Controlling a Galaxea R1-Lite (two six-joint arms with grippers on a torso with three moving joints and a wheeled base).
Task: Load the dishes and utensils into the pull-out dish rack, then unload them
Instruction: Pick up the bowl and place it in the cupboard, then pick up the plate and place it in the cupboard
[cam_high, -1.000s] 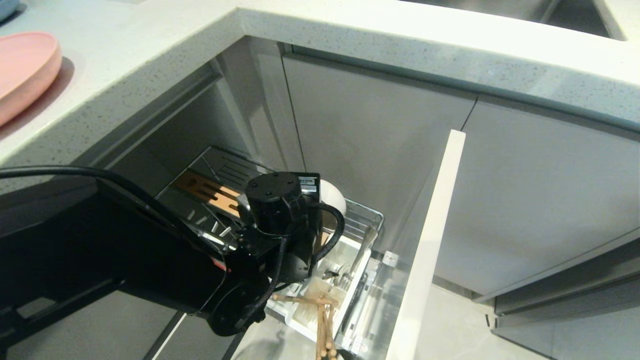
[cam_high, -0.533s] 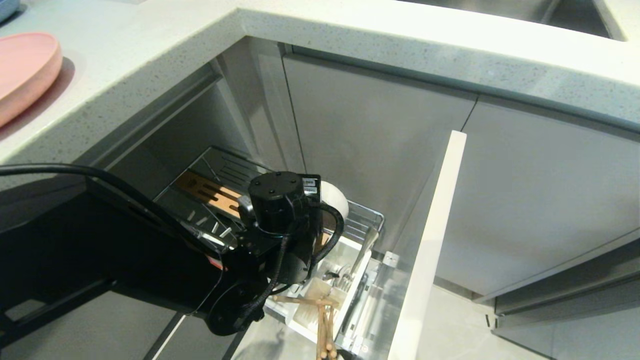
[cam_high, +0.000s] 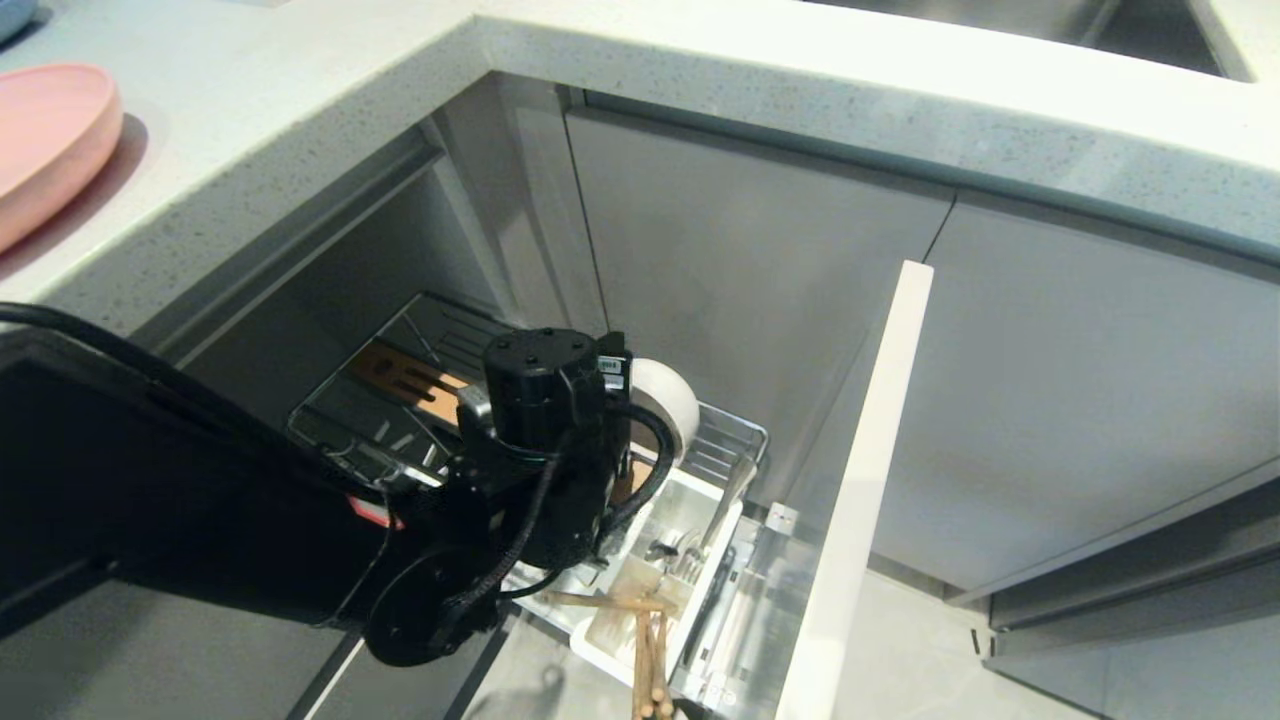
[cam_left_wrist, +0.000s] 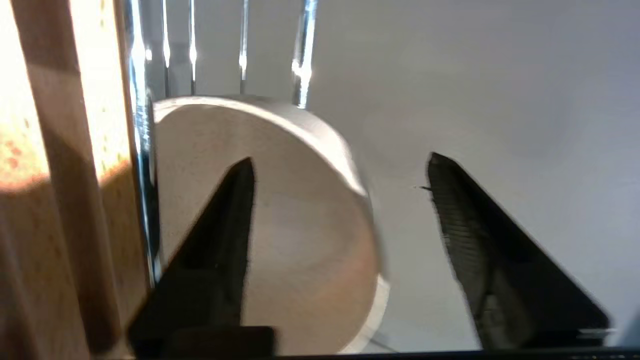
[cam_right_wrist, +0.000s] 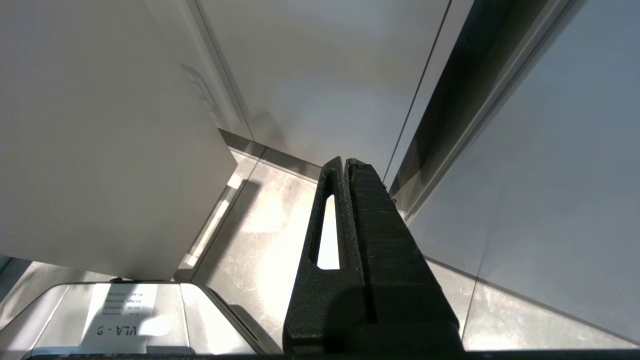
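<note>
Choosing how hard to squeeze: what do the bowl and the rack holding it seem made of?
Bowl: probably glazed ceramic; cream-white, smooth, thick rim with a soft sheen. Rack: chromed metal wire, thin rods with bright mirror-like glints. It carries a wooden strip showing brown grain.

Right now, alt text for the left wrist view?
The left gripper has its fingers open around the rim of a cream-white bowl standing on edge in the chrome wire rack, one finger inside, one outside. A wooden strip runs alongside.
</note>
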